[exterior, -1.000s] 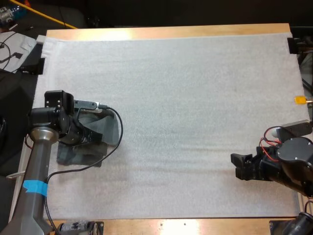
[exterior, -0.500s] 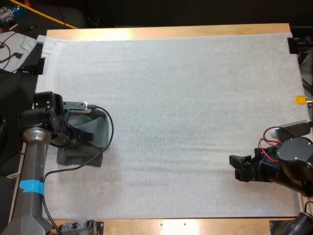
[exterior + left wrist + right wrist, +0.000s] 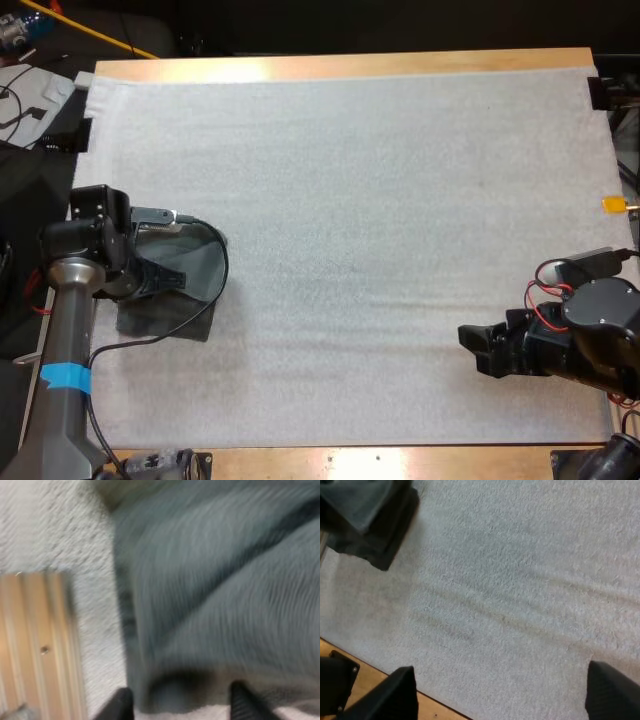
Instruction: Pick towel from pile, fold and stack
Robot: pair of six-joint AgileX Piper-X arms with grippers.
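Left gripper (image 3: 170,278) has moved toward the worktop's (image 3: 350,62) left edge over the last second, and the towel (image 3: 203,268) came with it. In the left wrist view the towel's (image 3: 215,580) fold sits between the gripper's (image 3: 182,706) tips, but it has opened to release the cloth.

Towel now partly over the folded stack (image 3: 165,322), near the mat's (image 3: 350,180) left edge. Likely the stacking step; release under way.

Right gripper (image 3: 474,350) has crept slightly inward near the right edge. It hangs released over bare mat (image 3: 510,580), well apart from the towel. Nothing obstructs.
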